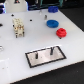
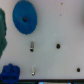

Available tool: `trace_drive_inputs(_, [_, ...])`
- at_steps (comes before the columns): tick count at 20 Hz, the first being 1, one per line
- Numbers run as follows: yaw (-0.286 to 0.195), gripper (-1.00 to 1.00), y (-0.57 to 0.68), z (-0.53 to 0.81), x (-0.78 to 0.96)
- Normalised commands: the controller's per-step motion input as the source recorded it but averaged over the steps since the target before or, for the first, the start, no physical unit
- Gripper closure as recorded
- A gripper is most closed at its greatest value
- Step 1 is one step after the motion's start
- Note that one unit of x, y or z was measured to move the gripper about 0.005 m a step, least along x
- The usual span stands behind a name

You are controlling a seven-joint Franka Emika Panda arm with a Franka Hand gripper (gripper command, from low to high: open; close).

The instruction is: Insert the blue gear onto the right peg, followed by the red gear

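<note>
The blue gear (image 1: 51,23) lay flat on the white surface (image 1: 20,47), toward the exterior view's right, with the smaller red gear (image 1: 61,33) just beside it and nearer the edge. Both sat well apart from the black-bordered white plate (image 1: 45,61), where two dark pins stood upright, the right peg (image 1: 50,50) bare. Too blurred: I cannot tell whether the jaws were released or clenched

Bare worktop (image 1: 20,50) seen around plate (image 1: 45,56); pegs (image 1: 49,50) unobstructed from above. Blue gear (image 1: 52,23) and red gear (image 1: 61,33) set close together, well apart from plate.
</note>
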Motion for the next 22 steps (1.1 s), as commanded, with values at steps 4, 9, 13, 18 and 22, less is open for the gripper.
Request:
trace_drive_inputs(4, [0.0,-1.0,0.65,-0.4,-0.43])
trace_drive_inputs(9, [0.0,-1.0,0.44,-0.51,-0.3])
trace_drive_inputs(13, [0.0,-1.0,0.22,-0.59,-0.19])
trace_drive_inputs(18, [0.0,-1.0,0.01,-0.56,-0.3])
trace_drive_inputs(22, [0.0,-1.0,-0.04,-0.53,-0.33])
